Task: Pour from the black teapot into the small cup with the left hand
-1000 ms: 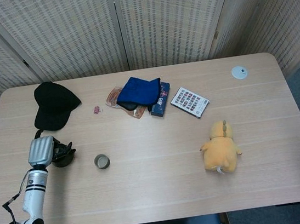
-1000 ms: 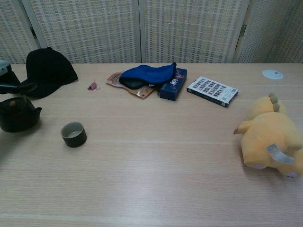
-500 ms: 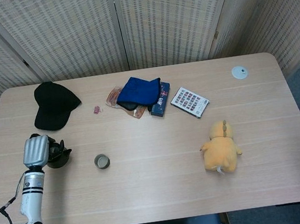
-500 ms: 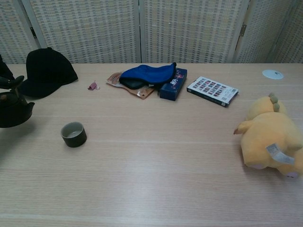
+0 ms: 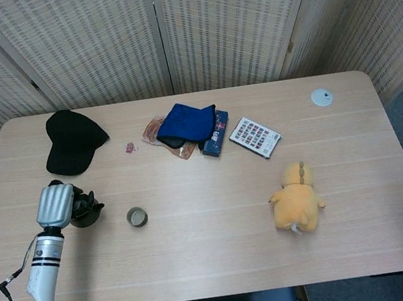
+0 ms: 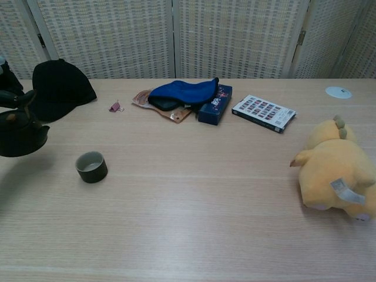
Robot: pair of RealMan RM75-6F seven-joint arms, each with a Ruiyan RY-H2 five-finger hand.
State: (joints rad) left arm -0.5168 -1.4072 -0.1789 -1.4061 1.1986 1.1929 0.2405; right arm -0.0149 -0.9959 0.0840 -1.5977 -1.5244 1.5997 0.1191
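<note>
your left robot hand (image 5: 55, 205) sits at the near left part of the desk (image 5: 222, 252), and its fingers are closed around the handle side of the black teapot (image 6: 20, 134). in the chest view the teapot seems to hang just above the desk, with a soft shadow under it, so the grasp and the lift look done. the pot stands about upright, its spout pointing toward the small cup (image 6: 91, 166).

the small cup stands upright on the desk, near the teapot but clearly apart from it, off to the spout side. its inside looks pale; you cannot tell from these views whether it holds any liquid, and nothing is seen pouring.

so the task looks roughly half done. what is left, by this reading: carry the spout over the cup's mouth, tip the pot, then level it and set it down.

your right robot hand is barely visible at the far right edge of the head view, off the desk, and its fingers cannot be made out.

further back lie a black cap (image 5: 72, 141) and a blue cloth (image 5: 187, 123); a yellow plush toy (image 5: 297, 199) sits well to the right.
</note>
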